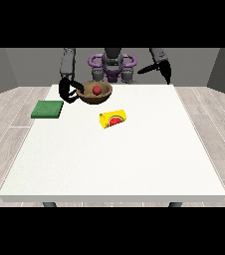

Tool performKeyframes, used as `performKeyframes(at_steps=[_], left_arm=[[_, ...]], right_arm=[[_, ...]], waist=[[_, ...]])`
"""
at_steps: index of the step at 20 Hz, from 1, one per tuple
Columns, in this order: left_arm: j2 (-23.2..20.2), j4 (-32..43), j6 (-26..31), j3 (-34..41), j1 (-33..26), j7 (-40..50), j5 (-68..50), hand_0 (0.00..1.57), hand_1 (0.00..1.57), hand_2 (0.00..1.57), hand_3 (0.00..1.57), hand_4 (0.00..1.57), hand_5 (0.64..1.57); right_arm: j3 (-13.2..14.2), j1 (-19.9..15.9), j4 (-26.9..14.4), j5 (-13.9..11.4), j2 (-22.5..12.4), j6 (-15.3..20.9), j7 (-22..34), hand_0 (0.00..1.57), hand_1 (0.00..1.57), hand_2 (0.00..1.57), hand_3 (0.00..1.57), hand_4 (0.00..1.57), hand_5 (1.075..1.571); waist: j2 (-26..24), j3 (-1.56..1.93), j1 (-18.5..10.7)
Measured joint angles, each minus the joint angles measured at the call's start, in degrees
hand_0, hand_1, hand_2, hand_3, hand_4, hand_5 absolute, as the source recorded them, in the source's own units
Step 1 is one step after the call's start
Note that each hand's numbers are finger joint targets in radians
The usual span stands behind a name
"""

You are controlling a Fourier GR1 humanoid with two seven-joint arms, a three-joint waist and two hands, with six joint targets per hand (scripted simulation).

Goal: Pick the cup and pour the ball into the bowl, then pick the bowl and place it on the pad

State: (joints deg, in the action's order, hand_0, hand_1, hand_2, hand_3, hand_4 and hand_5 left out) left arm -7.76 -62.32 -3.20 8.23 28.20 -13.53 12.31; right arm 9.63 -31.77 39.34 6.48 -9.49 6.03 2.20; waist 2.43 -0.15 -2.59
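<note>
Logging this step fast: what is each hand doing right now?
Hand at the view's left: curled on the bowl's rim.
Hand at the view's right: raised, holding nothing; fingers unclear.

Wood-brown bowl (95, 94), matt white table (114, 164) (smooth), matt green pad (48, 109).

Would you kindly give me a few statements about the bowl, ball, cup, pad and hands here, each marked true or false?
1. The small red ball lies inside the brown wooden bowl. True.
2. The yellow cup with a watermelon print stands upright. False: it lies on its side on the white table.
3. The bowl rests on the flat green pad. False: it is apart from the pad.
4. The hand at the view's left is at the bowl's rim. True.
5. The hand at the view's right holds the cup. False: it holds nothing.
</note>
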Motion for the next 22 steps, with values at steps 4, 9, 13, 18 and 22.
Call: performKeyframes(at_steps=[4,9,13,18,22], left_arm=[[-0.6,-0.5,0.0,0.4,-0.1,0.6,-0.4,0.00,0.00,0.00,0.00,0.00,1.570],[-0.6,-0.6,-1.6,0.6,-0.9,-1.5,-0.1,0.00,0.00,0.00,0.00,0.00,1.567],[1.1,0.0,-4.0,-0.2,-0.8,-3.2,0.6,0.00,0.00,0.00,0.00,0.00,1.565],[1.5,-0.7,-6.1,-0.5,1.7,-6.5,1.2,0.00,0.00,0.00,0.00,0.00,1.565],[3.2,-5.3,-8.0,-3.1,2.9,-6.7,3.1,0.00,0.00,0.00,0.00,0.00,1.564]], right_arm=[[2.3,-1.6,0.5,2.3,-5.1,-3.9,3.7,1.57,1.57,1.57,1.57,1.06,1.565],[5.1,-1.6,1.0,4.7,-10.0,-8.0,3.6,1.57,1.57,1.57,1.57,1.06,1.560],[6.4,-1.0,1.0,6.1,-12.2,-10.8,3.0,1.57,1.57,1.57,1.57,1.07,1.557],[11.0,-3.1,-1.5,10.0,-18.3,-16.5,1.7,1.57,1.57,1.57,1.44,1.02,1.562],[14.9,-3.9,-6.1,11.9,-23.7,-20.9,-2.9,1.57,1.57,1.57,1.34,1.01,1.567]], waist=[[0.1,0.09,0.6],[2.2,0.14,1.6],[3.6,0.15,2.3],[10.2,0.18,1.9],[16.4,0.23,-0.1]])
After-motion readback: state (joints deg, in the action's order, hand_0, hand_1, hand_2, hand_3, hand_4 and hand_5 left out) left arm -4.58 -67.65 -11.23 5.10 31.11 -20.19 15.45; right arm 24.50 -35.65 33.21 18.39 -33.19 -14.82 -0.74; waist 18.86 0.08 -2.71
